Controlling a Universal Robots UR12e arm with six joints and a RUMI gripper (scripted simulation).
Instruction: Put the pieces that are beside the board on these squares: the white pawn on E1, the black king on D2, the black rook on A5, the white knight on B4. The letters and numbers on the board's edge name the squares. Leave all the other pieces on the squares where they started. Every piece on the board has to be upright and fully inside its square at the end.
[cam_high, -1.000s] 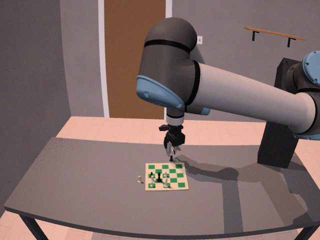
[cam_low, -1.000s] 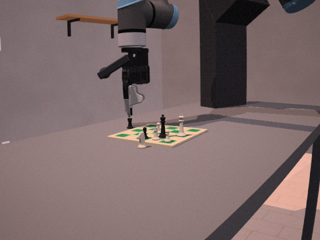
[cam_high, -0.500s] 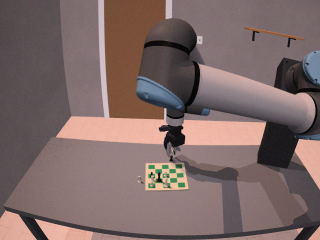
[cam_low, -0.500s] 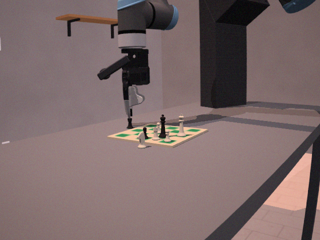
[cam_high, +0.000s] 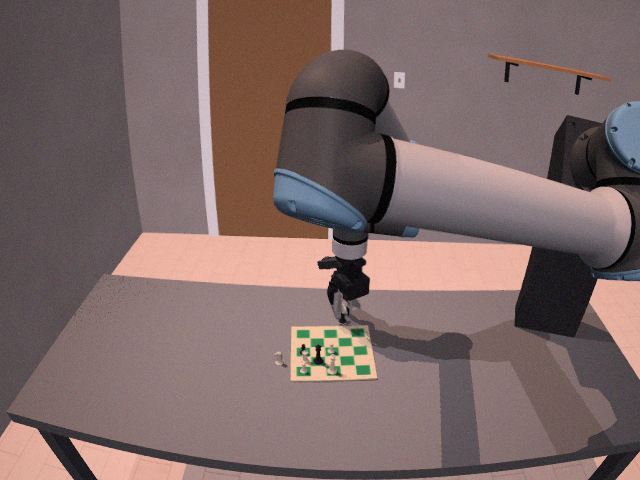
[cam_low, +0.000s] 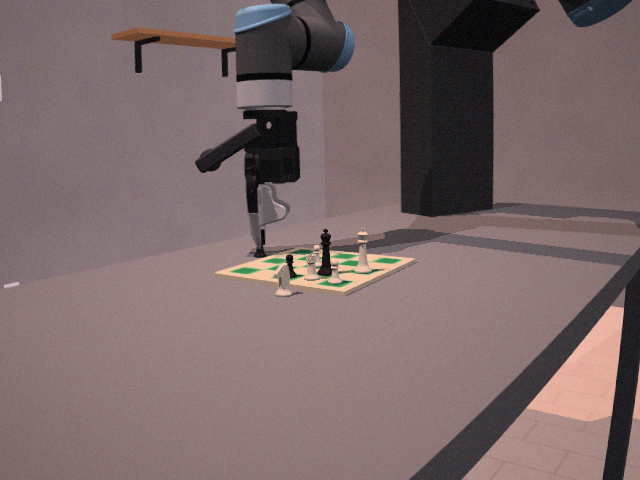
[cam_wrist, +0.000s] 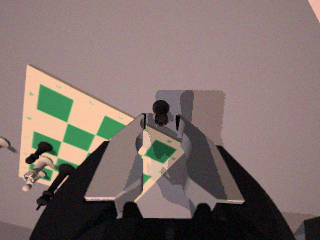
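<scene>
I'm on the black rook's pick-up, with the grasp not yet made. The gripper (cam_low: 256, 241) hangs straight down over the table just off the board's (cam_low: 383, 264) far edge. Its jaws are set narrow but not clamped, and they hold nothing. The black rook (cam_wrist: 160, 109) (I take this small dark piece for the rook, its top is blurred) stands upright on the table. In the wrist view it sits between the fingertips with a gap either side. Next I judge the jaws should close squarely on it, then lift clear and carry it to A5.
</scene>
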